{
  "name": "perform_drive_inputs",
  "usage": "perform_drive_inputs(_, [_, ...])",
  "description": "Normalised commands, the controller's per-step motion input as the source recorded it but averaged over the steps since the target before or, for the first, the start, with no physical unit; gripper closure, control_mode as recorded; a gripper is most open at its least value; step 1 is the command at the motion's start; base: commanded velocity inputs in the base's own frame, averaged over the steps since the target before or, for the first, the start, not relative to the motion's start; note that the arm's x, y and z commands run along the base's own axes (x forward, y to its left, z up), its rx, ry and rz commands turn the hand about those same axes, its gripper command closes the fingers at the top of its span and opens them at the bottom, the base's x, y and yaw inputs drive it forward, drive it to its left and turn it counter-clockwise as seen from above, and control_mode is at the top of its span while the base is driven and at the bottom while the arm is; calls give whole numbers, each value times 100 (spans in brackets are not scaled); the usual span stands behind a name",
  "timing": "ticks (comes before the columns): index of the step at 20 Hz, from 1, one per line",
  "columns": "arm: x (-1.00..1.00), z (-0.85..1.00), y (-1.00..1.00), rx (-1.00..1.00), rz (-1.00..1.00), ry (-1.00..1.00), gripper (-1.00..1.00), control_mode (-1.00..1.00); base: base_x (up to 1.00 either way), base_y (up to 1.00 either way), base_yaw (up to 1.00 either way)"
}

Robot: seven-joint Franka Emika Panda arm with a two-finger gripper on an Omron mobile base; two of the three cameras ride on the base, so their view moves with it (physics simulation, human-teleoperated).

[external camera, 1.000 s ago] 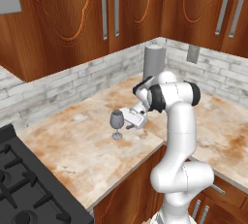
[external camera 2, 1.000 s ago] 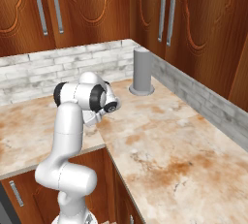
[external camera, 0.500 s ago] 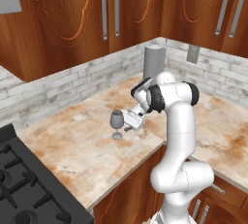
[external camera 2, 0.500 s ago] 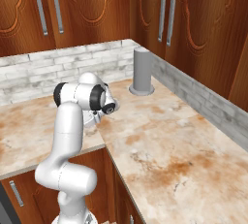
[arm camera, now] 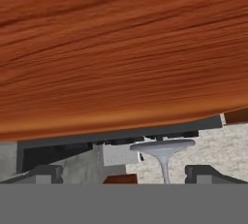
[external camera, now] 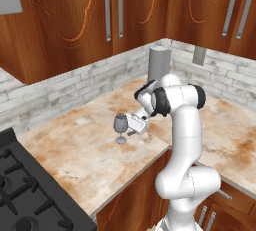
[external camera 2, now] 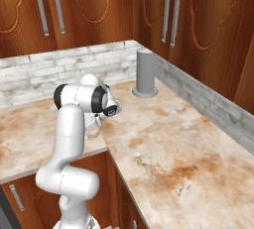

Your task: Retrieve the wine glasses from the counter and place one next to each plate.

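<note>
A smoky grey wine glass (external camera: pixel 120 125) stands upright on the beige-and-rust stone counter (external camera: pixel 85 152), around the middle of its depth. My gripper (external camera: pixel 129 125) reaches in sideways from the right at the height of the bowl and stem, and it is open. The hand view is rolled upside down: the glass's round foot (arm camera: pixel 162 146) sits above its thin stem. That stem runs down between my fingertips (arm camera: pixel 47 173), nearer the right one, and touches neither. My gripper (arm camera: pixel 125 175) holds nothing. The plates are out of view.
A tall grey cylinder (external camera: pixel 159 63) (external camera 2: pixel 145 72) stands in the counter's back corner against the whitish brick backsplash (external camera: pixel 75 82). A black stove (external camera: pixel 22 190) lies at the left. Wood wall cabinets (external camera: pixel 115 10) hang above. The counter turns a corner and runs on to the right (external camera 2: pixel 178 153).
</note>
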Motion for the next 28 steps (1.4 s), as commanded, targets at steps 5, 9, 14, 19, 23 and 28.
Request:
perform_drive_inputs(5, [0,-29,25,-2,0,3,-100,-100,0,0,0])
perform_drive_inputs(9, [0,-34,26,-1,0,6,-100,-100,0,0,0])
perform_drive_inputs(14, [0,-36,24,0,0,8,-100,-100,0,0,0])
perform_drive_inputs(19, [0,-51,24,-1,0,9,-100,-100,0,0,0])
perform_drive_inputs(23, [2,-31,9,-1,0,5,-100,-100,0,0,0])
perform_drive_inputs(28, [0,-1,-7,0,1,-3,-100,-100,0,0,0])
